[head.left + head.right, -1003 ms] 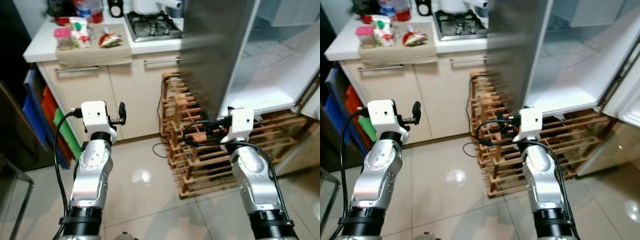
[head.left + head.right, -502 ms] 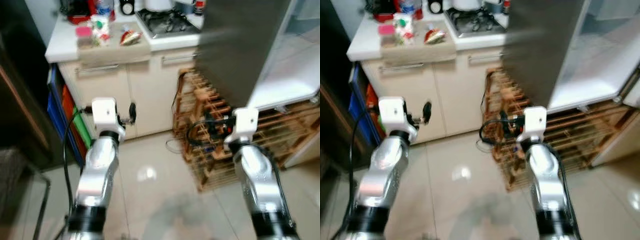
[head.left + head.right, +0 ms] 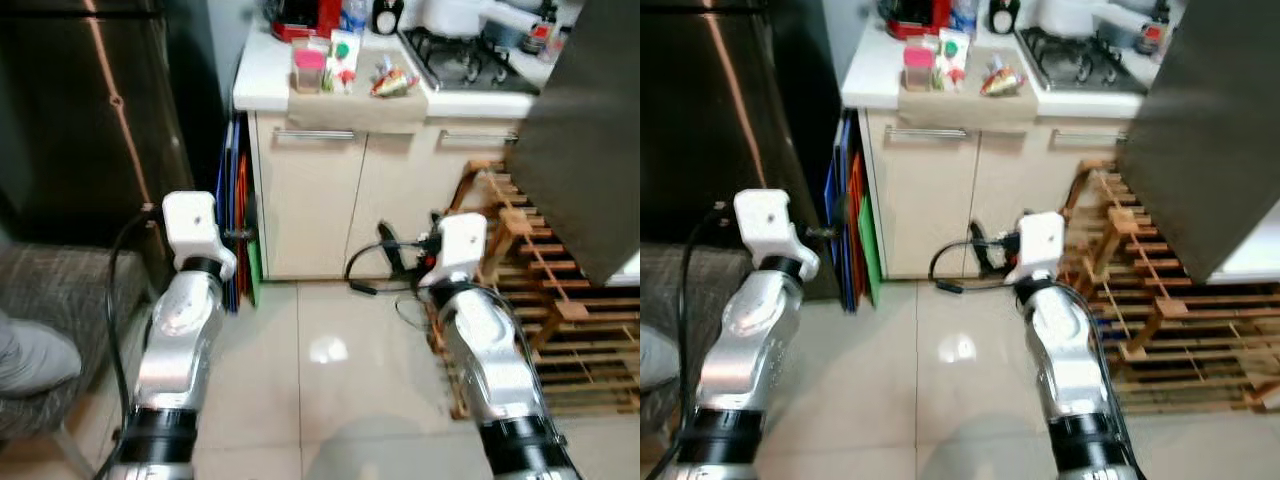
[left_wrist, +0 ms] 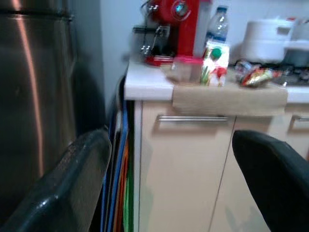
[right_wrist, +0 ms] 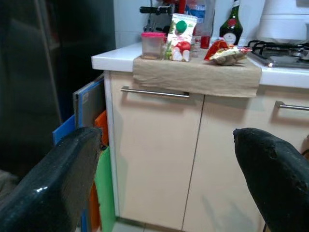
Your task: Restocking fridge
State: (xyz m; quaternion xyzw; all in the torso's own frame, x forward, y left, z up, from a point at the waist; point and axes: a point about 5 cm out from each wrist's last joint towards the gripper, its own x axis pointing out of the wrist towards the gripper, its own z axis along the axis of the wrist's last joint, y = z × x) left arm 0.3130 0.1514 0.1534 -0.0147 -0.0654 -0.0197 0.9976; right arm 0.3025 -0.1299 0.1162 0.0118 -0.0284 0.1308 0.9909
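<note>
Groceries sit on a brown cloth (image 5: 198,75) at the edge of the white counter (image 3: 262,82), far ahead of both pincers and higher than them. On the cloth are a small tub with a pink lid (image 5: 152,45), a carton with a green cap (image 5: 179,37) and a shiny snack bag (image 5: 224,52). Behind them stand a red machine (image 4: 181,26), a water bottle (image 4: 216,28), a dark glass bottle (image 5: 233,26) and a white pot (image 4: 265,38). A gas stove (image 3: 462,58) is on the counter, out to the right of the right pincer.

Under the counter are cream cupboard doors (image 5: 159,159) with long metal handles (image 5: 154,92). Blue, orange and green flat boards (image 3: 848,220) lean beside the cupboard, just ahead of the left pincer. A black cable (image 3: 365,275) lies on the floor near the right pincer. A wooden rack (image 3: 545,310) stands to the right of the right arm, and a big grey fridge door (image 3: 595,140) hangs over it. A tall dark steel wall (image 3: 95,110) is to the left of the left arm, with a grey seat (image 3: 60,320) below it.

Both silver arms are bent up and reach forward, side by side. The left pincer (image 4: 169,183) is spread wide and holds nothing. The right pincer (image 5: 169,183) is spread wide too and holds nothing. Both point at the cupboard and touch nothing.

The floor (image 3: 330,400) is pale shiny tile with a bright spot of light on it.
</note>
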